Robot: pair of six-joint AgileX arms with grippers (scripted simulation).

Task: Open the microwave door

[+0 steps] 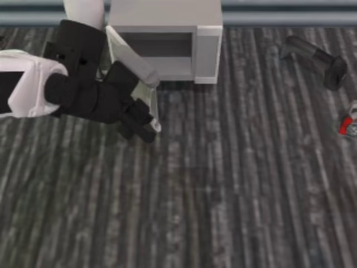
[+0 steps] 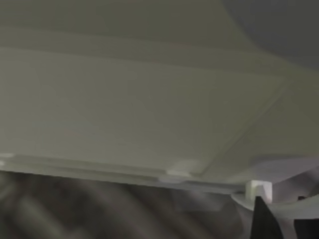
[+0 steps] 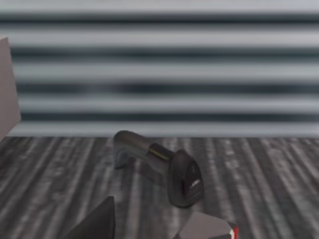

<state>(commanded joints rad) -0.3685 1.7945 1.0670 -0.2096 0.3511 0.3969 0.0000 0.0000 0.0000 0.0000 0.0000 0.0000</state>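
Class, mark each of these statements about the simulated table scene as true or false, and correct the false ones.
1. The light grey boxy microwave has its windowed grey door swung open. True.
2. The left pincer is at the door's free edge. True.
3. The dark grey handheld scanner lies inside the microwave cavity. False: it lies on the dark striped table, to the right of the microwave.
4. The right arm is pulling the door. False: the left arm is at the door; no arm shows on the right side in the top view.
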